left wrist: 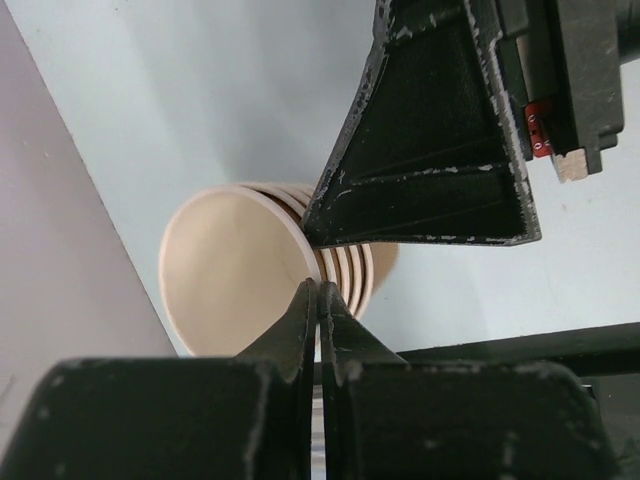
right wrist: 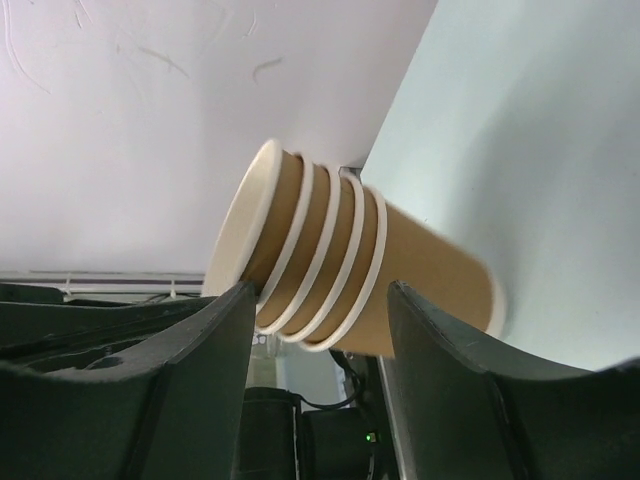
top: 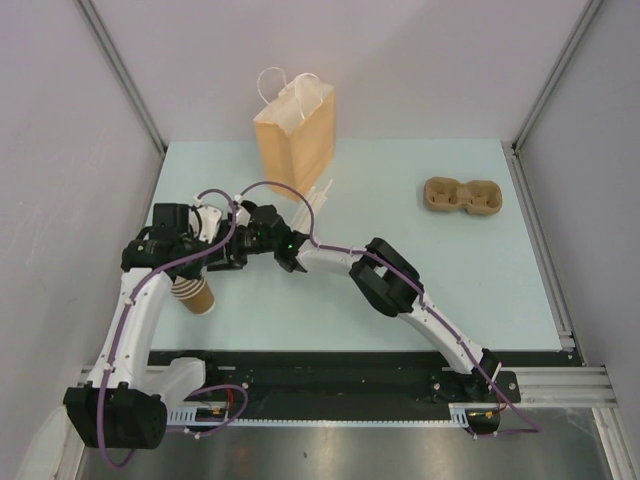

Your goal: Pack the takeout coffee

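The lidded takeout coffee is not in view. A stack of nested lidless kraft cups (top: 197, 293) stands tilted at the table's near left. It also shows in the left wrist view (left wrist: 235, 270) and the right wrist view (right wrist: 340, 265). My left gripper (top: 198, 272) (left wrist: 318, 290) is shut, its tips pinching the rim of the top cup, one finger inside it. My right gripper (top: 218, 262) (right wrist: 320, 295) is part shut, with its fingers on either side of the stack's rims. One right finger (left wrist: 430, 140) hangs over the stack in the left wrist view.
A kraft paper bag (top: 295, 125) with handles stands upright at the back middle. A few thin white sticks (top: 320, 195) lie at its foot. A brown pulp cup carrier (top: 462, 197) lies at the back right. Grey walls close in the left and right sides.
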`<state>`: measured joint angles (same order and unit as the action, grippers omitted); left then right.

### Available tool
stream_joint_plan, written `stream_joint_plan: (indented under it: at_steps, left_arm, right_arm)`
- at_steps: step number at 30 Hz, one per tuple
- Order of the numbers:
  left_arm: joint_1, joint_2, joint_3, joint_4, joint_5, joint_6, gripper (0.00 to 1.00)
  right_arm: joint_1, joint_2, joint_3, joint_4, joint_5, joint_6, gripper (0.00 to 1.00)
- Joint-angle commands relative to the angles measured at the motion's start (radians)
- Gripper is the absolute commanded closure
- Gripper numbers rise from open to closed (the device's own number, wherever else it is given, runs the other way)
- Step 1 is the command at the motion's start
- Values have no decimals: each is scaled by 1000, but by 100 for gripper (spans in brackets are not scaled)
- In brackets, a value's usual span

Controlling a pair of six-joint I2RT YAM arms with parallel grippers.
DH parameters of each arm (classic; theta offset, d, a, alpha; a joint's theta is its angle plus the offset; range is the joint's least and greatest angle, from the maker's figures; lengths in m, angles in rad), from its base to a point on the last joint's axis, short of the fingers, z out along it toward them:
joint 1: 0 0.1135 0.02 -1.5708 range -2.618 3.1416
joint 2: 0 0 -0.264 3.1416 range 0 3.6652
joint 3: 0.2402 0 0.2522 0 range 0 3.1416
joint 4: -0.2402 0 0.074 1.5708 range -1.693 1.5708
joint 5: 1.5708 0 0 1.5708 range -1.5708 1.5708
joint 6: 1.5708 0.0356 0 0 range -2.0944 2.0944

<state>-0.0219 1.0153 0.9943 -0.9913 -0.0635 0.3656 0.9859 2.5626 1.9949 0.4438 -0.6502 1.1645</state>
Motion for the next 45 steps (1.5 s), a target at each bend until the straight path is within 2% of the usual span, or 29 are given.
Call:
stream_joint_plan:
  at_steps: [1, 13, 17, 31, 37, 45]
  left_arm:
    - [-6, -15, 81, 22, 33, -27, 100]
    - [-6, -37, 87, -7, 25, -16, 100]
    - [-6, -50, 106, -38, 30, -16, 100]
    - [-6, -141, 92, -187, 54, -17, 100]
    - [-6, -144, 151, -222, 48, -22, 100]
    - [-6, -92, 308, -265, 28, -7, 100]
  right_arm:
    - [20, 11, 45, -65, 43, -65, 40]
    - [19, 2, 39, -47, 21, -66, 39]
    - [19, -25, 4, 31, 14, -48, 39]
    - [17, -119, -107, 137, -48, -35, 33]
    - [19, -136, -114, 139, -62, -42, 31]
    - [8, -163, -123, 125, -68, -58, 28]
